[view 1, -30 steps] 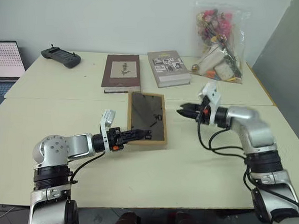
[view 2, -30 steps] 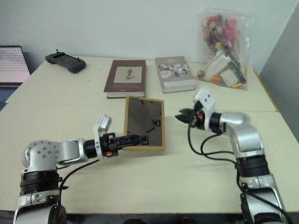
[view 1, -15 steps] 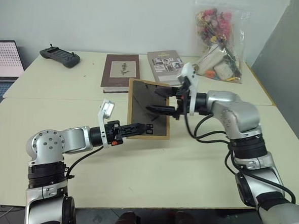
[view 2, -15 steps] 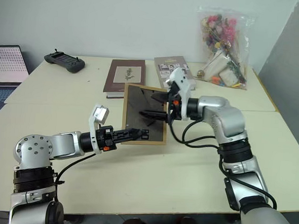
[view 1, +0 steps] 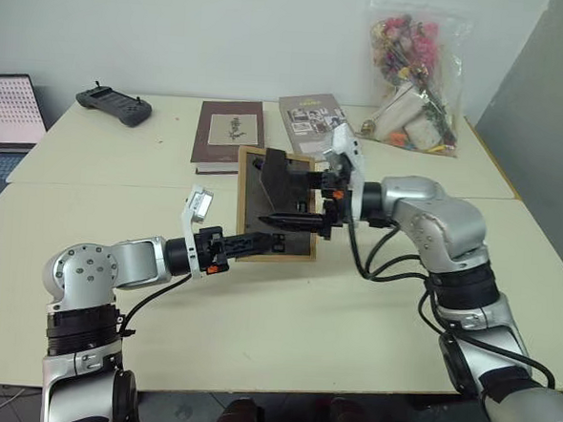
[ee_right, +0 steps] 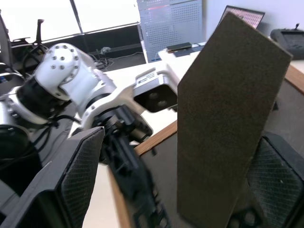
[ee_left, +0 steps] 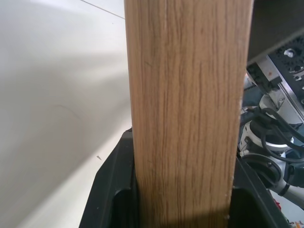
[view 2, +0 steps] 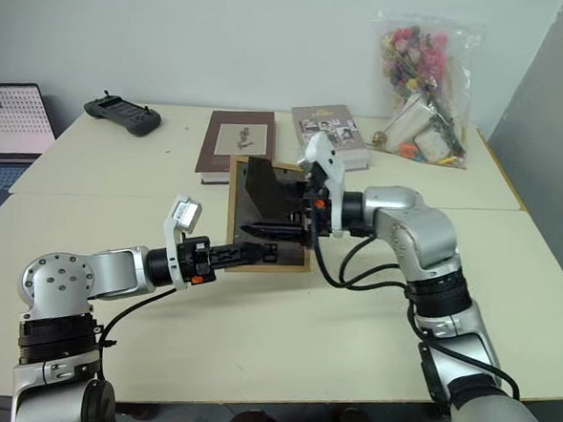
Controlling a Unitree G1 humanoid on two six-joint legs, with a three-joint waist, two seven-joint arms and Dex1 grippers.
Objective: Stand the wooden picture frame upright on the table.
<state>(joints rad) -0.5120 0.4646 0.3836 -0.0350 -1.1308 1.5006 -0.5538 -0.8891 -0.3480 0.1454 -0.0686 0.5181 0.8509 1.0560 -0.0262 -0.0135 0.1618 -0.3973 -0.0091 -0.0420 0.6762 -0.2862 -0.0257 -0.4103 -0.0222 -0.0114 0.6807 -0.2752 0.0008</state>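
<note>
Left end effector of ours grasps the lower edge of the wooden picture frame, tilted above the worktop. Our right end effector reaches sideways, fingers spread wide around the fold-out stand.

maroon book, grey book — flower bag

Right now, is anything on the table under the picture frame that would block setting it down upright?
Nothing visible does. The wooden picture frame hangs in the left gripper over bare table; the maroon book lies farther back.
</note>
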